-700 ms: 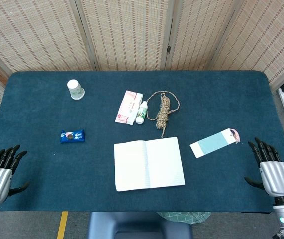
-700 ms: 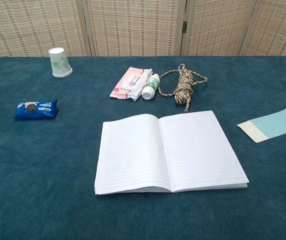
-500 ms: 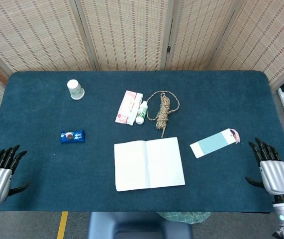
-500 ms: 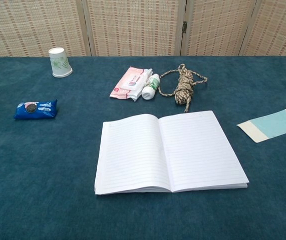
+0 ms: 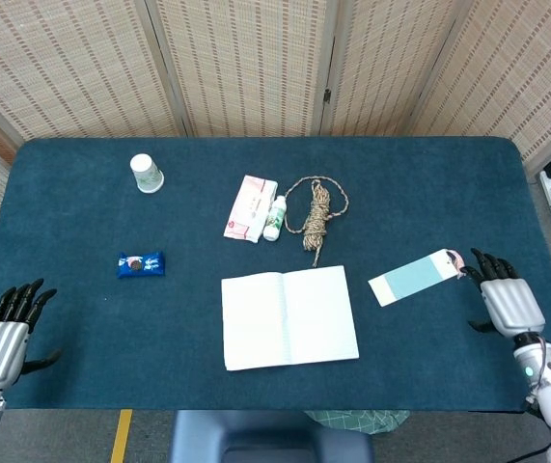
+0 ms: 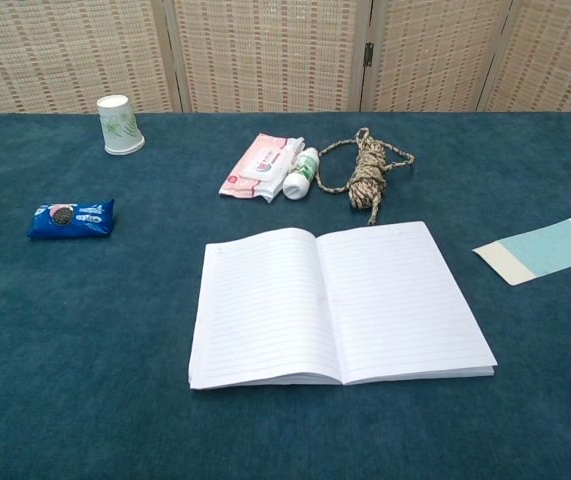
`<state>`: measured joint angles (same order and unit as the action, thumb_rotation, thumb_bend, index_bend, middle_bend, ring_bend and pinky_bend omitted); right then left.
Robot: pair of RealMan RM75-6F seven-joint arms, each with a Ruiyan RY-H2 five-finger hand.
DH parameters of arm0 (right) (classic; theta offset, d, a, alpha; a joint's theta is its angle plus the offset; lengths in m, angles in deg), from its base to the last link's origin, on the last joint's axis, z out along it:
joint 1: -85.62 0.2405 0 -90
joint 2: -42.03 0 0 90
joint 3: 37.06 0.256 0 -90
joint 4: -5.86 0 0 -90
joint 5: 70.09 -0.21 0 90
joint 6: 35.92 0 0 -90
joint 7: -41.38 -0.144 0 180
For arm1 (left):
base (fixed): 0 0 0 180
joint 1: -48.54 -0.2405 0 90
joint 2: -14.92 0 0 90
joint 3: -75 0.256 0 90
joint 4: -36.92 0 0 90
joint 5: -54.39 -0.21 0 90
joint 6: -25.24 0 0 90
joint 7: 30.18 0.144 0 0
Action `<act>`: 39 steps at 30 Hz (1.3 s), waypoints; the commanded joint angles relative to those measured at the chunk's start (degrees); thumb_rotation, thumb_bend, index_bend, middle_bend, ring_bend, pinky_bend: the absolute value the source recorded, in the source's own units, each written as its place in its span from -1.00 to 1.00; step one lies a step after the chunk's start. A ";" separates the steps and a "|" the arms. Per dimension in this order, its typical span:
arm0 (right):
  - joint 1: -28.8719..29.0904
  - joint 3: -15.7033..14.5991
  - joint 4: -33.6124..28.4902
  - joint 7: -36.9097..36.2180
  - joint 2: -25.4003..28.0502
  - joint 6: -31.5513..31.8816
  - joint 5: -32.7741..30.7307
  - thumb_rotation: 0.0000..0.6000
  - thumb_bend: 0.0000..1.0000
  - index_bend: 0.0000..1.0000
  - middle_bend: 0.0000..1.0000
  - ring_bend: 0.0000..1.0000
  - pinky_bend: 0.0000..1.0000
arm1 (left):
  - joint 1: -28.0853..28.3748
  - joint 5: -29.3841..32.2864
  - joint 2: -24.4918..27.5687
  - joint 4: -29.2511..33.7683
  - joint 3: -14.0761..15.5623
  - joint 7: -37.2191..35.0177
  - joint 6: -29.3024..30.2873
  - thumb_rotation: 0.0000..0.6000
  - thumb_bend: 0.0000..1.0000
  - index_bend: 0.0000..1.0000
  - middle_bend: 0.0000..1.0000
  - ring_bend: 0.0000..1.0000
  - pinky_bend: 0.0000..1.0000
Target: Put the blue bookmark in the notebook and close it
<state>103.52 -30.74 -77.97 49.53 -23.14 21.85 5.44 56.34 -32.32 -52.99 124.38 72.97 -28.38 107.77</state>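
Observation:
An open notebook [image 5: 289,316] with lined white pages lies flat near the table's front edge, also large in the chest view [image 6: 335,303]. The blue bookmark [image 5: 415,277], light blue with white ends and a pink tassel, lies to its right [image 6: 548,247]. My right hand [image 5: 507,301] hovers open just right of the bookmark's tasselled end, fingers apart, holding nothing. At the front left corner my left hand [image 5: 5,336] is open too, far from the notebook. Neither hand shows in the chest view.
Behind the notebook lie a coiled rope [image 5: 320,214], a small white bottle [image 5: 275,218] and a pink tissue pack [image 5: 249,207]. A paper cup [image 5: 146,174] stands at the back left; a blue snack packet [image 5: 140,264] lies at the left.
My right hand has moved down and left, closer to the bookmark's tasselled end. The left hand has drifted slightly. Notebook and bookmark are unmoved.

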 commanded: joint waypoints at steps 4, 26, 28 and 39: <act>8.49 1.59 7.51 2.34 -4.20 -11.78 -6.39 1.00 -0.81 -0.52 -1.00 -1.00 -0.80 | 0.23 1.43 -0.01 -0.24 -0.34 -0.29 -1.01 1.00 -0.62 -0.69 -0.87 -1.00 -1.00; 15.95 -0.03 15.19 1.26 -10.81 -19.08 -6.99 1.00 -0.58 -0.39 -1.00 -1.00 -0.80 | 1.03 3.44 0.19 -0.41 -0.59 -0.77 -3.26 1.00 -0.62 -0.64 -0.87 -1.00 -1.00; 16.25 -0.17 15.60 1.21 -11.24 -19.20 -6.98 1.00 -0.58 -0.41 -1.00 -1.00 -0.80 | 1.02 3.46 0.18 -0.39 -0.59 -0.72 -3.21 1.00 -0.62 -0.64 -0.87 -1.00 -1.00; 18.11 -0.59 17.66 -0.57 -13.61 -20.55 -6.73 1.00 -0.58 -0.42 -1.00 -1.00 -0.80 | 0.95 3.51 0.35 -0.21 -0.58 -0.88 -2.95 1.00 -0.62 -0.63 -0.87 -1.00 -1.00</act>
<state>121.57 -31.29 -60.37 49.05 -36.67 1.33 -1.35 57.30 -28.80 -52.66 124.16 72.39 -29.25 104.79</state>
